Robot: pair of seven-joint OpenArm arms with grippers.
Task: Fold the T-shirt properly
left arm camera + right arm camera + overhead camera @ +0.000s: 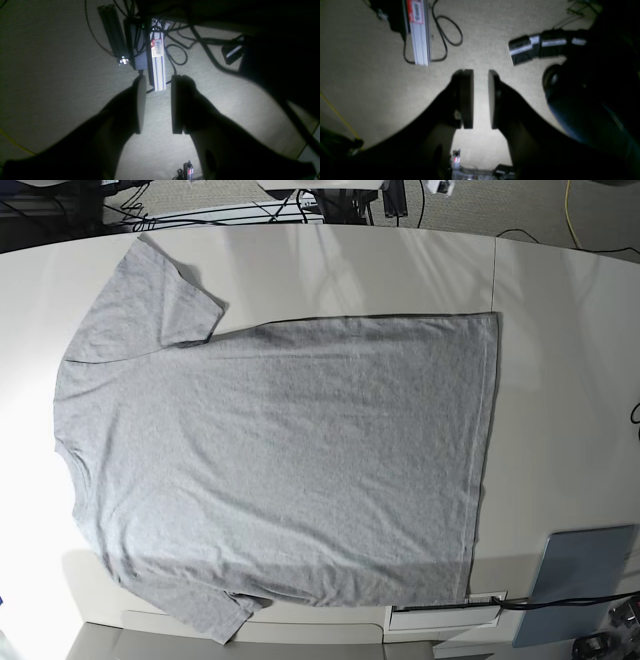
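**T-shirt flat on the desk, both pincers off it**

The T-shirt (280, 470) lies spread on the white desk (560, 380), neck to the left, plain grey side up. The left pincer (155, 105) and right pincer (480, 100) hang over carpet, jaws parted, empty.

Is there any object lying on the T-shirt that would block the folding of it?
Nothing visible lies on the T-shirt; it is spread flat on the white table. The blue-grey panel sits apart, past the hem. Neither pincer appears in the base view; both wrist cameras show carpet, cables, a metal rail and black devices.
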